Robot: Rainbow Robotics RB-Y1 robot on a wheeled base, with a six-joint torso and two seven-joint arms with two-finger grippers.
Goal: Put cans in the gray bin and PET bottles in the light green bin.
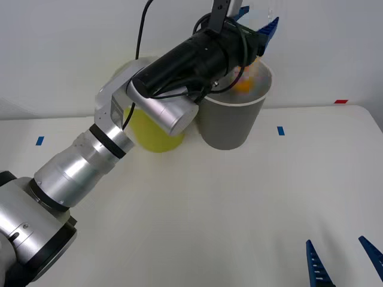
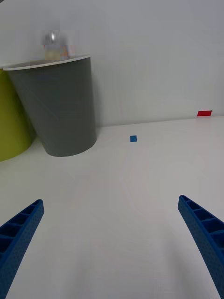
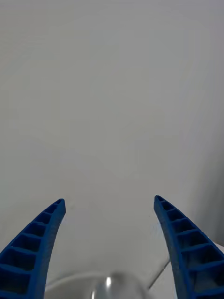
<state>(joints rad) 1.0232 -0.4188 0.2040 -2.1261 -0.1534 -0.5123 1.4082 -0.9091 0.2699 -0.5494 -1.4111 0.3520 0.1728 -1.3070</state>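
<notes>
Left tool [image 1: 258, 27] spread wide, empty, over the gray bin's [image 1: 230, 122] mouth. Can [image 1: 244, 81], blurred, at the bin's rim, just under the tool. Light green bin [image 1: 154, 133] touching beside it. Right tool [image 1: 344, 260] spread wide, empty, low over the tabletop [image 1: 227, 209], well apart.
</notes>
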